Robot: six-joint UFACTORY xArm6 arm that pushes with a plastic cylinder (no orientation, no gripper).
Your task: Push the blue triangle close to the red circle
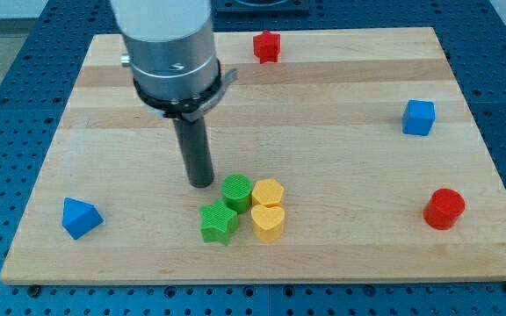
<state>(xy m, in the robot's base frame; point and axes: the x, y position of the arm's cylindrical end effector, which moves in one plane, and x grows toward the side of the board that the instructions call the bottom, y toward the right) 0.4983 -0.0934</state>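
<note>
Eight small plastic blocks sit on my pale wooden table (341, 114), which rests on a blue perforated bench. The view's top cuts off my arm; I carry no jaws, only a dark rod. My tip (201, 183) stands just left of the green cylinder (236, 190), which is clustered with a green star (219, 223), yellow hexagon (268, 191) and yellow heart (268, 222). That cluster lies between the blue triangle (80, 217), bottom left, and the red circle (444, 208), far right. A blue cube (418, 117) and red star-like block (267, 46) sit apart.
</note>
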